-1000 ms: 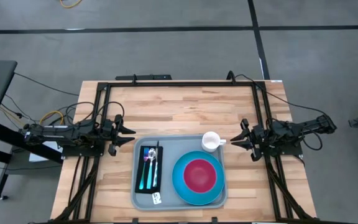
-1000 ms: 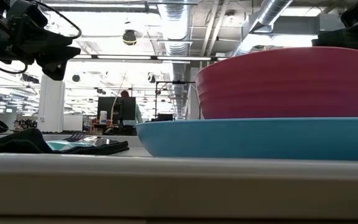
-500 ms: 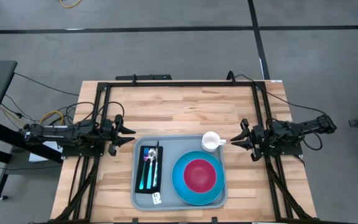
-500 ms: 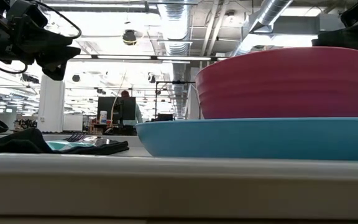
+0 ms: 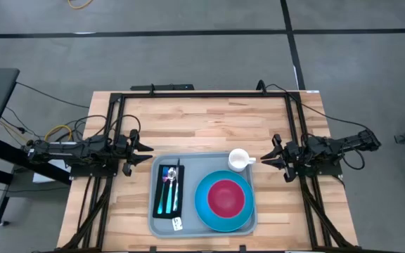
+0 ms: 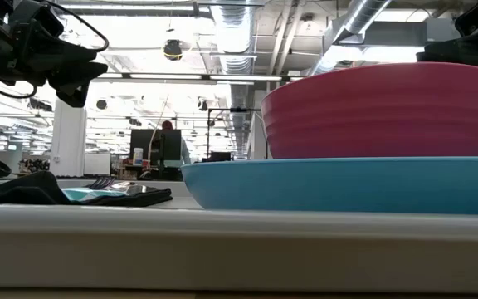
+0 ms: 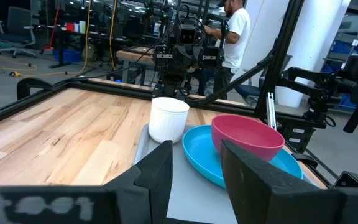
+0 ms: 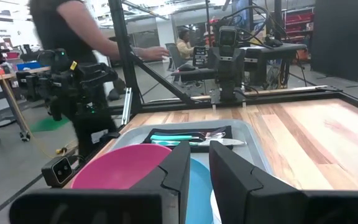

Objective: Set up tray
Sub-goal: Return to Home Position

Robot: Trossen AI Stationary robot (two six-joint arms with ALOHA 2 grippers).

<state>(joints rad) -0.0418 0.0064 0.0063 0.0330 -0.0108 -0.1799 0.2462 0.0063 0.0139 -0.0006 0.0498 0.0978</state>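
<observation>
The tray [image 5: 190, 169] is seen at the lower centre of the high view, laid flat on the table [image 5: 209, 123]. Its long axis is run left to right across the frame. On its right half a plate [image 5: 202, 202] is set, with a bowl [image 5: 223, 197] in it. On its left half a napkin [image 5: 157, 176] is laid, with cutlery [image 5: 169, 191] pointed toward the frame's top. A cup [image 5: 238, 159] is stood at the tray's upper edge. Just off the upper corners the left gripper [image 5: 149, 154] and right gripper [image 5: 263, 161] are held above the table, jaws apart, the right's only narrowly.
</observation>
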